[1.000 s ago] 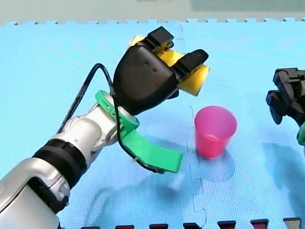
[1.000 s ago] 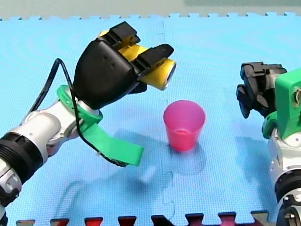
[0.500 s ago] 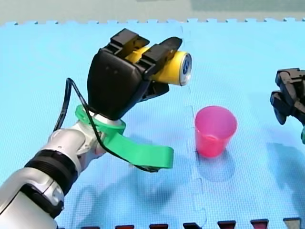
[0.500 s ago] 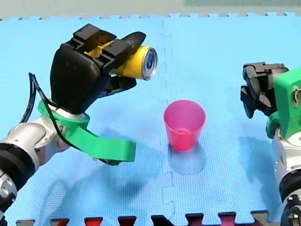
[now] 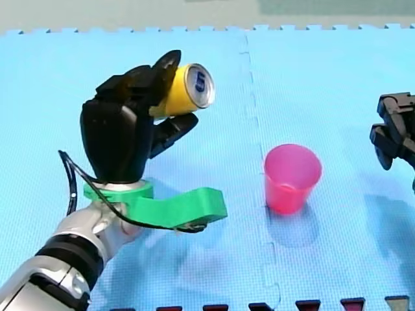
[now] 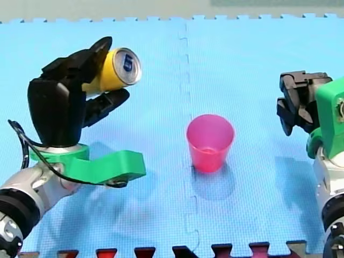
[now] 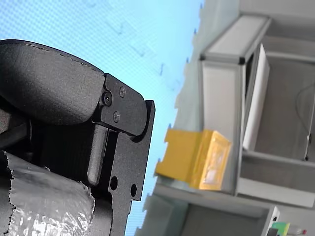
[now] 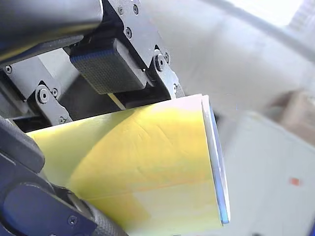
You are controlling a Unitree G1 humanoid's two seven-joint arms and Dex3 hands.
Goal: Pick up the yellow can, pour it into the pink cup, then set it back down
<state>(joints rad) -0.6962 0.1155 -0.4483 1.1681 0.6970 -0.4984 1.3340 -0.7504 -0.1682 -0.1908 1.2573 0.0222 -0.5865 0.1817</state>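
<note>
Grip on the yellow can (image 6: 115,70) belongs to the left hand (image 6: 64,102), raised above the left half of the blue foam mat (image 6: 242,54), toward its far edge. The black fingers (image 8: 106,69) wrap the can's body from both sides, and the second wrist view shows them pressed against the yellow wall. The can lies nearly on its side with its silver top turned toward the middle of the mat and tipped a little upward, an angle that probably keeps anything inside from running out. It is well apart from the pink cup (image 6: 210,142), which stands upright just right of the mat's centre seam, nearer the front edge. Its mouth is open to the head cameras, and no contents can be made out inside. With the can's top nowhere near over the cup, no pouring is possible from this pose. Setting the can down would call for turning it upright over the bare mat left of the cup. The right hand (image 6: 298,102) hangs at the mat's right edge, curled closed around nothing, clear of the cup.
</note>
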